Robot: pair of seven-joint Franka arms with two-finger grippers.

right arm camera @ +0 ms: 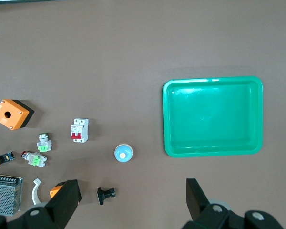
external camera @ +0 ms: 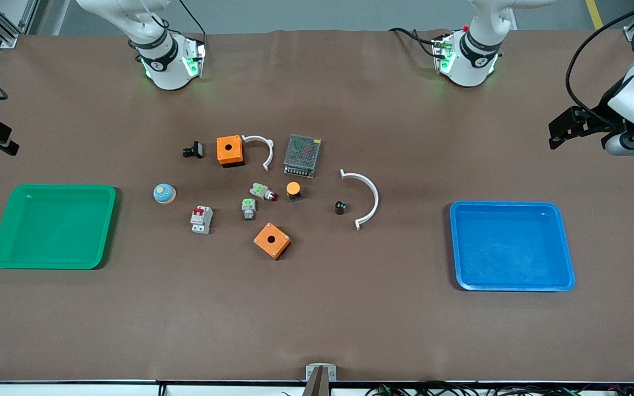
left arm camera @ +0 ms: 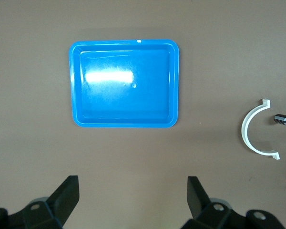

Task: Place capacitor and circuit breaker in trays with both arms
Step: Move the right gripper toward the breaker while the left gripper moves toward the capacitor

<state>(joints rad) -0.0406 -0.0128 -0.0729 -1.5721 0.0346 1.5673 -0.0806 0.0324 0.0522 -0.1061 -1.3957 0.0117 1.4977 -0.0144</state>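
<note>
You've placed nothing yet: capacitor [external camera: 340,207] and circuit breaker [external camera: 201,219] lie on the bench [external camera: 317,319] (trays empty), left claw [left arm camera: 133,191] and right claw [right arm camera: 133,193] spread apart.

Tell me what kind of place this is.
Probably a robotics lab bench for sorting electrical parts: a brown-covered table with an empty green plastic tray, an empty blue plastic tray and a white circuit breaker with red levers.

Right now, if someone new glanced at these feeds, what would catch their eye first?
Two bright trays stand out: a green tray at the right arm's end and a blue tray at the left arm's end. Between them lies a cluster of small parts, among them the circuit breaker and the capacitor. The left gripper and right gripper hang open, holding nothing.
</note>
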